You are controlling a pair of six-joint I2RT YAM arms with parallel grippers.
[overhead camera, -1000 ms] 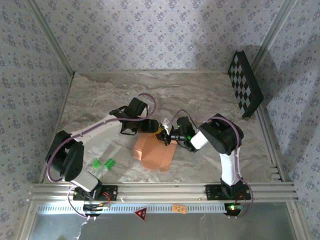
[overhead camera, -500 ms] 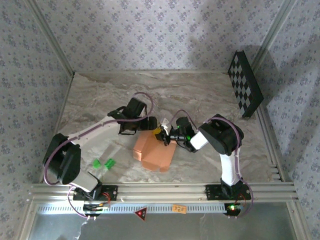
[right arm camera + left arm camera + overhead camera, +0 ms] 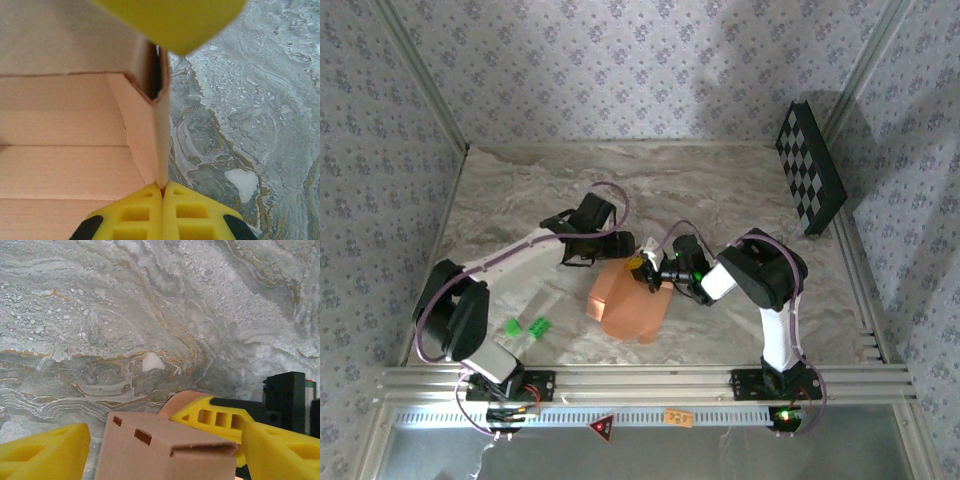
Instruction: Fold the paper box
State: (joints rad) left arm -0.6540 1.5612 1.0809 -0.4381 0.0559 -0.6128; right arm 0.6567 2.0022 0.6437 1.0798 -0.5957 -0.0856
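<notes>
Salmon-orange paper box [image 3: 632, 306] lay partly hidden in my top view, right end effector [image 3: 162, 190] clenched on its wall, left end effector [image 3: 165, 442] released astride it.

Green pieces [image 3: 539, 325] lie on marble table [image 3: 720, 190], checkerboard panel [image 3: 810, 182] well apart.

Overhead view looking down on table [image 3: 520, 200], both wrist cameras close, sharing paper box [image 3: 632, 310]
</notes>
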